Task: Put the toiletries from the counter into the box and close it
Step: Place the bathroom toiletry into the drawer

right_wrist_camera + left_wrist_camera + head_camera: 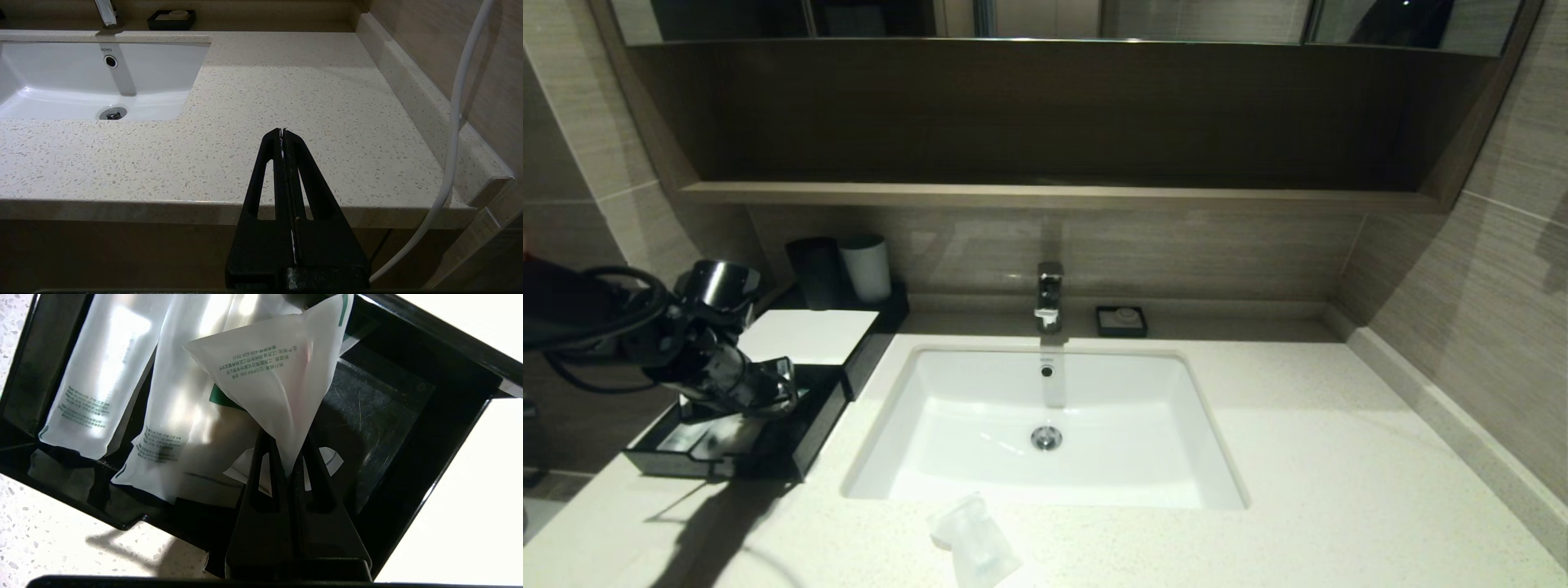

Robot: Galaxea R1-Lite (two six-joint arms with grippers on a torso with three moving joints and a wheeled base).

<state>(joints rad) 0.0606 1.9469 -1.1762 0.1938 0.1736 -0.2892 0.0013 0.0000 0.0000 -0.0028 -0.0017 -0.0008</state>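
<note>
Left claw [289, 465], pinched shut on a white toiletry packet [269, 371], hangs over the open black box [792, 445] at the worktop's [1339, 490] left end; several packets [98, 371] lie inside. Another sachet [972, 543] rests before the sink [980, 425]. Right claw [282, 134], fully closed and empty, is parked off the worktop's front edge.

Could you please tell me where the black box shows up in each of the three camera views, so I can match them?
Head view: the black box sits open on the counter, left of the sink, under the left gripper.
Left wrist view: its interior fills the picture, sachets inside.
Right wrist view: not in it.
Shared landmark: the speckled counter, in all three views.
</note>
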